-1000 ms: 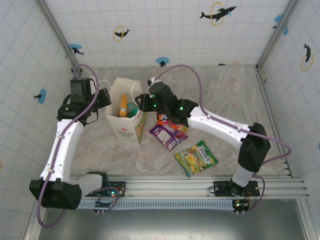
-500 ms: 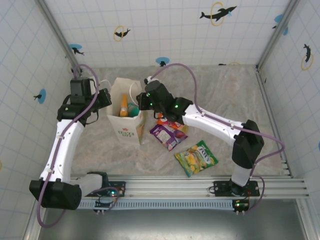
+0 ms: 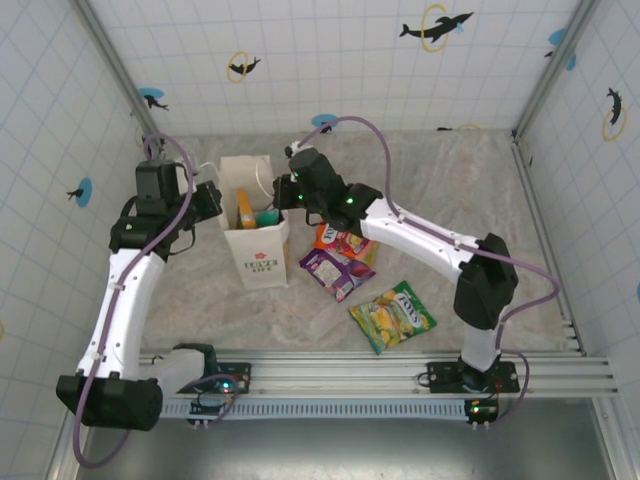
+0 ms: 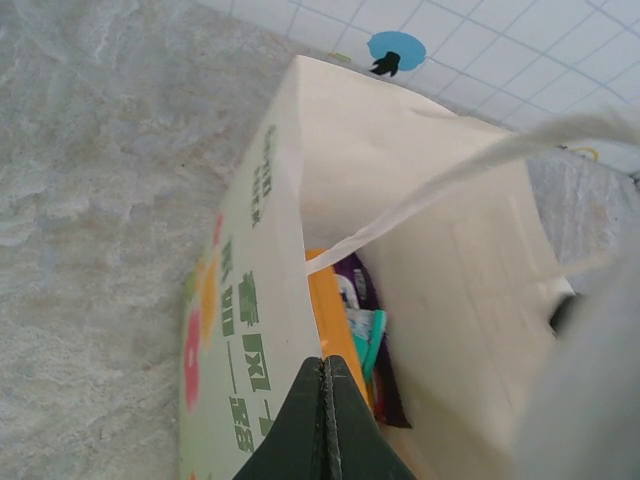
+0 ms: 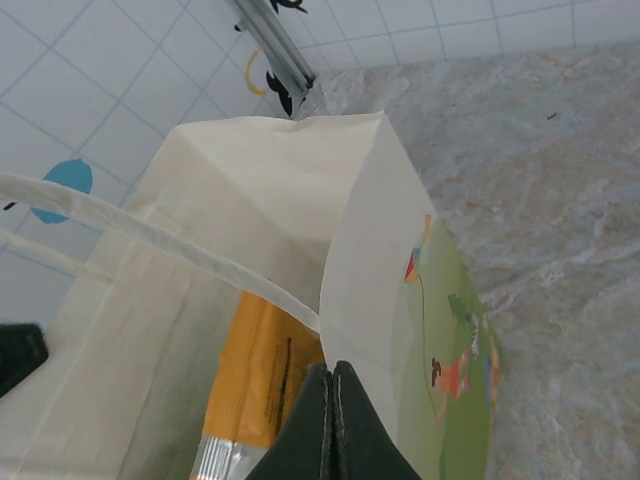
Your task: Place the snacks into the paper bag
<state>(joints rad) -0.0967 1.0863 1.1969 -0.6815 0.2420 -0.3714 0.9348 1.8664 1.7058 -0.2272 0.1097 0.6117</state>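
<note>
The cream-white paper bag stands upright with its mouth open. My left gripper is shut on its left rim, and the left wrist view has the jaws pinched on the printed wall. My right gripper is shut on the right rim. Inside the bag lie an orange packet, a teal packet and a purple packet. On the table to the right lie a red-orange packet, a purple packet and a green-yellow packet.
White cord handles cross the bag's mouth. Tiled walls enclose the marble tabletop on three sides, and a metal rail runs along the near edge. The right arm's links stretch over the loose packets.
The bag has been turned a little straighter and stands upright in about the same place as before. The right gripper moved slightly toward the back wall with the rim; the left arm shifted a little.
</note>
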